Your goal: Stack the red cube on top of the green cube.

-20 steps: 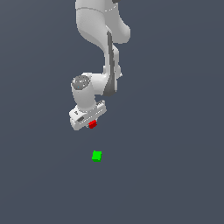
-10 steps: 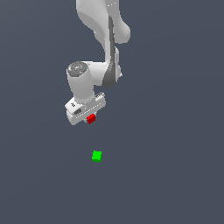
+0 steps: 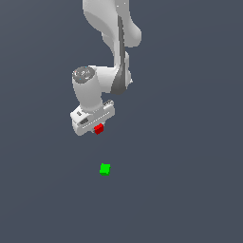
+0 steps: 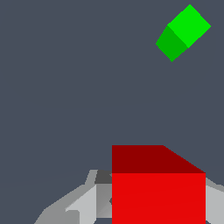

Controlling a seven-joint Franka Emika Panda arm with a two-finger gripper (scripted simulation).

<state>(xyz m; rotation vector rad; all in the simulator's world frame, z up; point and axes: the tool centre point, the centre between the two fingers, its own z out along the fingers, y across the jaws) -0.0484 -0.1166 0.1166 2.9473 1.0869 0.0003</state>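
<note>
— How many cubes?

— Two: one small bright red cube [image 3: 98, 129] and one small bright green cube [image 3: 105, 169], well apart.

— Where's the red one?

— Pinched in the white gripper [image 3: 98, 128], raised above the dark grey floor [image 3: 190, 190]; the green one lies on it.

— Anything hard to see?

— The fingers [image 4: 83, 203] are cut off in the wrist view, so their contact is probably on the cube's sides.

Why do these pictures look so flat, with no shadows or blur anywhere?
They are simulator renders. In the exterior view, the green cube casts no shadow on the plain grey ground and every edge is crisp. In the wrist view, the red cube in the claw looms large and sharp; only the darker cube faces hint at lighting. No glare shows in either view.
</note>
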